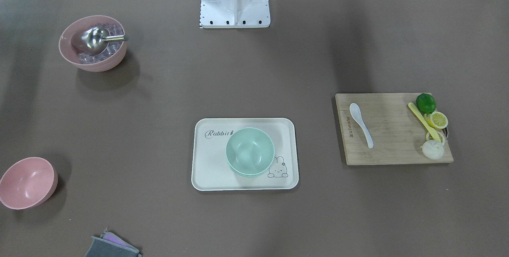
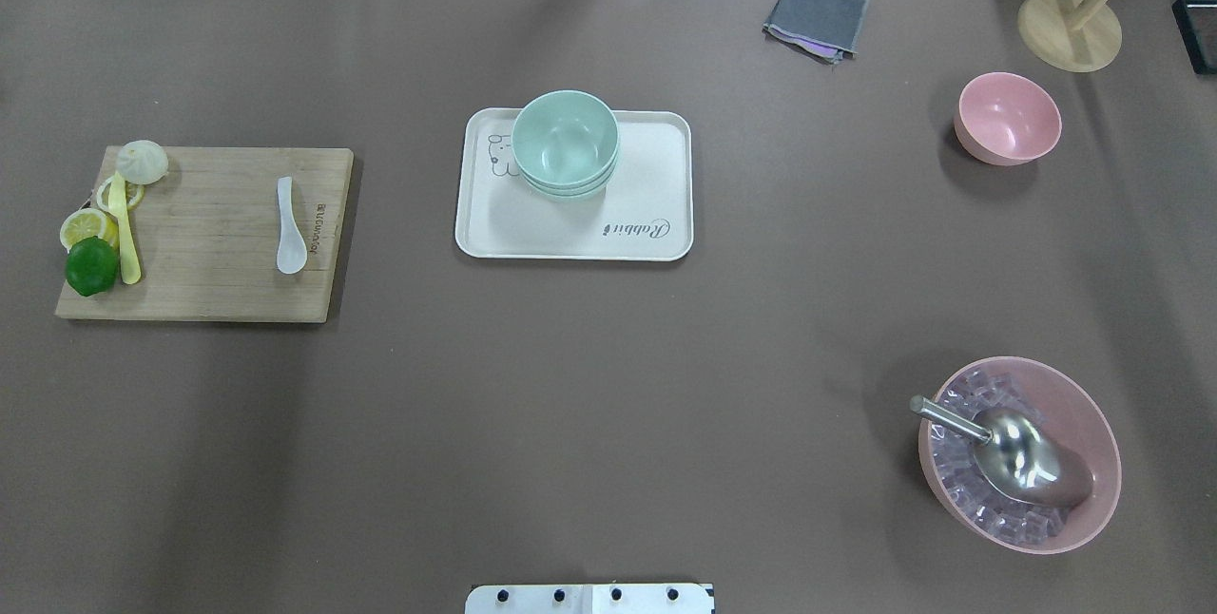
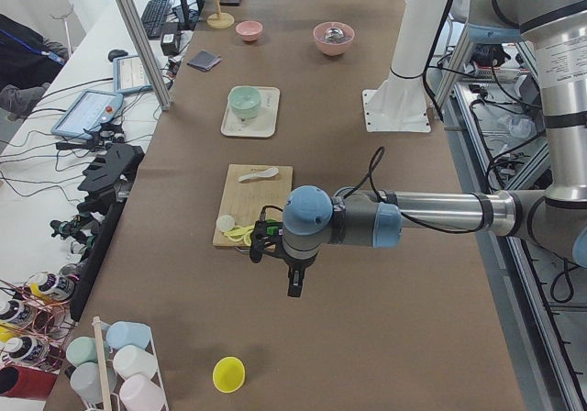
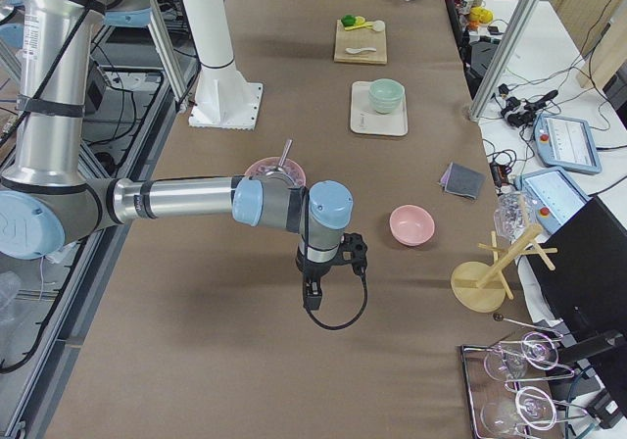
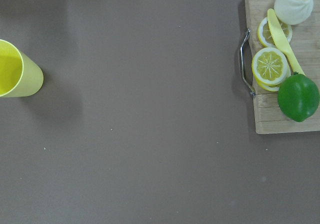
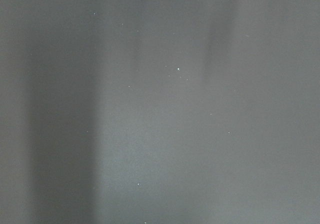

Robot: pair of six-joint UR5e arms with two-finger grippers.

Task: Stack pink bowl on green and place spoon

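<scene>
An empty pink bowl (image 2: 1008, 117) stands alone at the far right of the table; it also shows in the front view (image 1: 27, 183). Stacked green bowls (image 2: 565, 141) sit on a cream tray (image 2: 656, 167) at the table's middle. A white spoon (image 2: 289, 226) lies on a wooden board (image 2: 209, 281) at the left. My left gripper (image 3: 293, 287) hangs over bare table beyond the board's outer end. My right gripper (image 4: 311, 297) hangs over bare table beyond the pink bowl. Both show only in the side views, so I cannot tell whether they are open or shut.
A large pink bowl (image 2: 1093, 424) with ice cubes and a metal scoop (image 2: 1017, 457) stands near right. A lime (image 2: 91, 265), lemon slices, a yellow knife and a bun lie on the board's left end. A grey cloth (image 2: 818, 15), a wooden stand (image 2: 1070, 25) and a yellow cup (image 5: 17, 75) lie at the edges.
</scene>
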